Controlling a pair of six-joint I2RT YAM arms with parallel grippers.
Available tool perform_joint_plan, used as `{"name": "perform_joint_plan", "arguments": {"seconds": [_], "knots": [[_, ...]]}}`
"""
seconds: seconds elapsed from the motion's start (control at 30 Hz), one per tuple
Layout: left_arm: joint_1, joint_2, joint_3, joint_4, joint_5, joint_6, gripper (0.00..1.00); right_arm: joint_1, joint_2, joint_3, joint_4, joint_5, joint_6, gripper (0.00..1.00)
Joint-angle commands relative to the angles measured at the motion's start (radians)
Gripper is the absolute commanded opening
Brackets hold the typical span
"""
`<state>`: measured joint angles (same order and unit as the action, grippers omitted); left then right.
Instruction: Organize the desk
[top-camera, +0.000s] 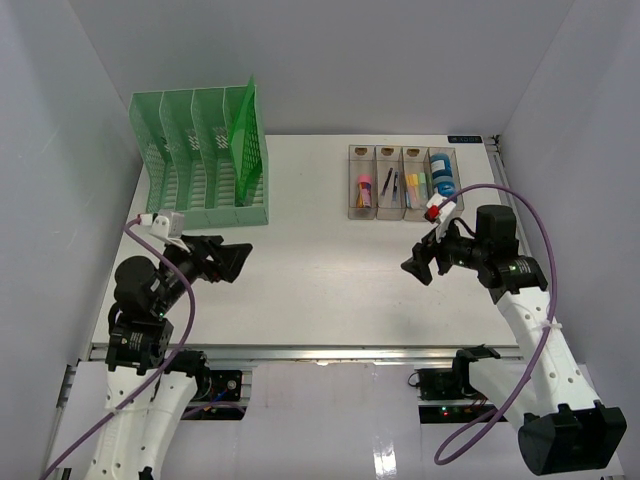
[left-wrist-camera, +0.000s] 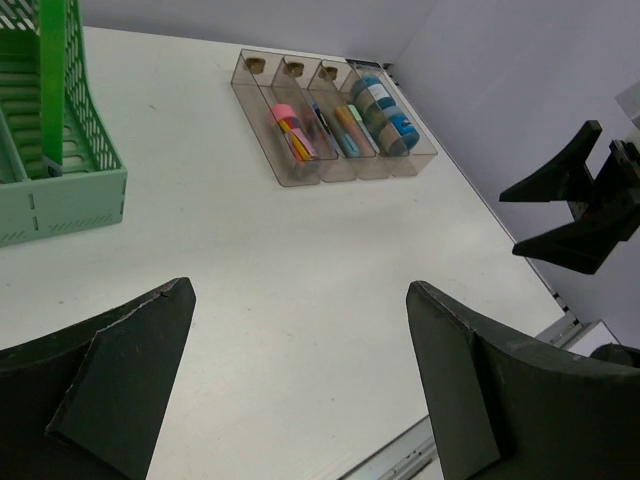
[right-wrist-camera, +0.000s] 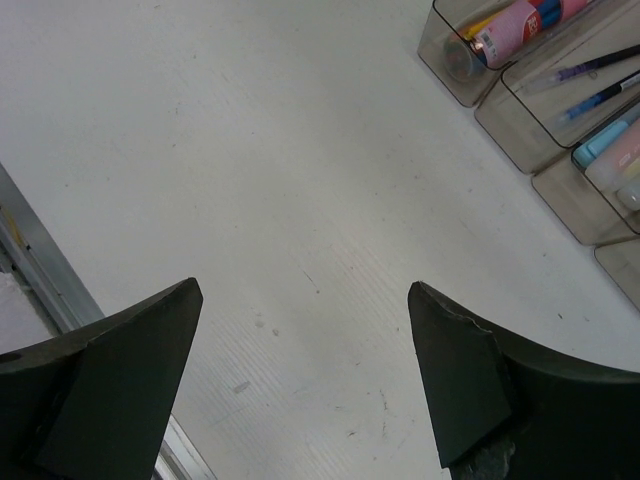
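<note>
Tabletop (top-camera: 320, 300) fills the scene, its long axis running left to right, and lies directly below both arms. At far left stands the rack (top-camera: 205, 165), nearer the left arm. At far right sits the tray (top-camera: 402, 182), just beyond the right arm. Over the middle, the left claw (top-camera: 230, 262) and right claw (top-camera: 417, 268) face each other, both spread wide and holding nothing. No loose item shows between them, so I judge little remains to sort.

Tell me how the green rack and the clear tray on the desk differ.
The green rack is tall, slotted and opaque; the clear tray is low and see-through. The green rack stands far left on the desk, the clear tray far right. Both are split into side-by-side compartments.
</note>
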<state>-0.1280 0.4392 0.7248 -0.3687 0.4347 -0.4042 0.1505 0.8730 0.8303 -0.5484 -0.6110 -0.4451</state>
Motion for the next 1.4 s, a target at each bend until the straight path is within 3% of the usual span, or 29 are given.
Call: {"name": "perform_joint_plan", "arguments": {"seconds": [0.0,0.37,1.37], "knots": [[0.002,-0.055,-0.014,-0.034,0.069,0.011,0.98,-0.005,-0.054,0.016,0.069,0.103,0.126,0.90],[0.002,-0.134,-0.052,-0.070,0.069,-0.006,0.98,-0.004,-0.181,-0.062,0.152,0.299,0.214,0.90],[0.002,-0.163,-0.023,-0.145,0.053,-0.040,0.98,-0.005,-0.210,-0.088,0.177,0.259,0.235,0.90]]}}
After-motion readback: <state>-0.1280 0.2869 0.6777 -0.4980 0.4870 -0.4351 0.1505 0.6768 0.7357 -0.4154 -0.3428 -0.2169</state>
